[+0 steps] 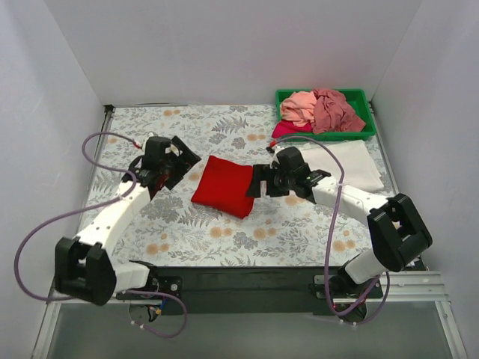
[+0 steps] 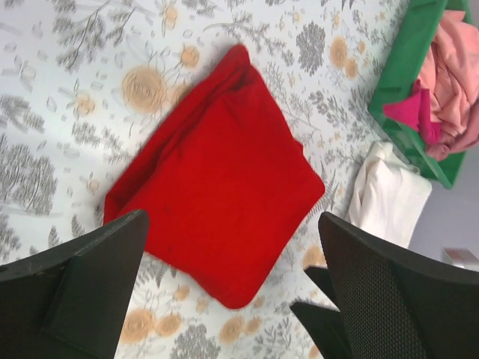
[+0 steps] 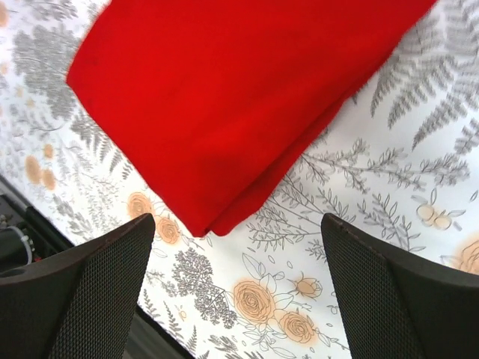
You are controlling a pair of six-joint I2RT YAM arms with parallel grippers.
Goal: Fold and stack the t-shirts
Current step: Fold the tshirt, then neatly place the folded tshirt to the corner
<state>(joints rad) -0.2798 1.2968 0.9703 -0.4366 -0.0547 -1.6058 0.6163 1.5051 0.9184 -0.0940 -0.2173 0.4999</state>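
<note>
A folded bright red t-shirt (image 1: 224, 185) lies on the flowered table between my two grippers; it also shows in the left wrist view (image 2: 217, 179) and the right wrist view (image 3: 239, 97). A folded white t-shirt (image 1: 346, 163) lies at the right, in front of the green tray; it shows in the left wrist view (image 2: 388, 196) too. Light pink (image 1: 299, 107), dusty rose (image 1: 334, 110) and magenta (image 1: 288, 129) shirts lie crumpled in the tray. My left gripper (image 1: 182, 159) is open and empty, left of the red shirt. My right gripper (image 1: 257, 182) is open and empty at its right edge.
The green plastic tray (image 1: 362, 98) stands at the back right corner. White walls close in the table on three sides. The black base rail (image 1: 239, 280) runs along the near edge. Purple cables loop beside both arms.
</note>
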